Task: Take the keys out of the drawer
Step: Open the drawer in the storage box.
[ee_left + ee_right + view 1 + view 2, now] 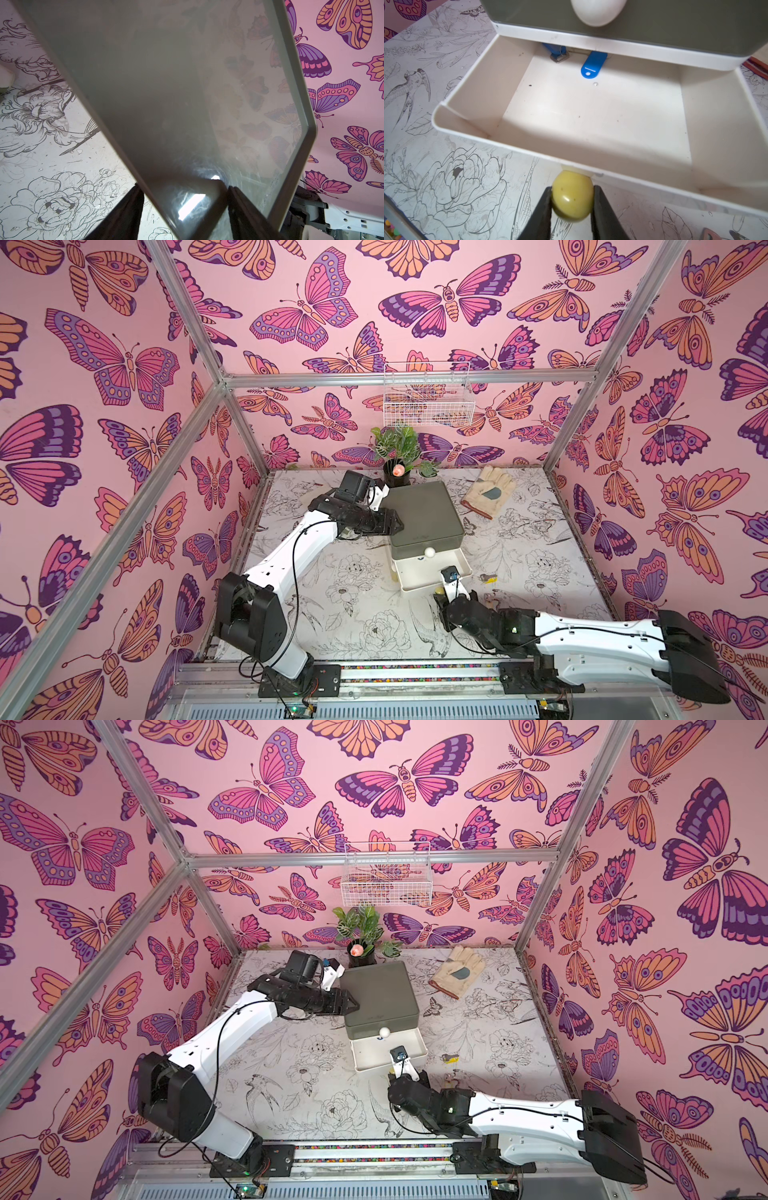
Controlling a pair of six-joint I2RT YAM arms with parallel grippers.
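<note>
The olive-grey drawer box (424, 510) stands mid-table with its white bottom drawer (529, 146) pulled out. At the back of that drawer lie two keys: one blue tag (592, 65), and a second blue tag (554, 48) with a metal key head (559, 58), partly under the box. Another key with a yellow tag (488, 578) lies on the table right of the drawer. My right gripper (572, 188) is shut on the drawer's yellow knob (572, 197). My left gripper (184, 187) is open, straddling the box's top left edge (116, 124).
A white knob (429, 551) sticks out of the closed upper drawer. A work glove (490, 491) lies at the back right. A potted plant (397, 460) stands behind the box, below a wire basket (428, 400) on the back wall. Walls enclose three sides.
</note>
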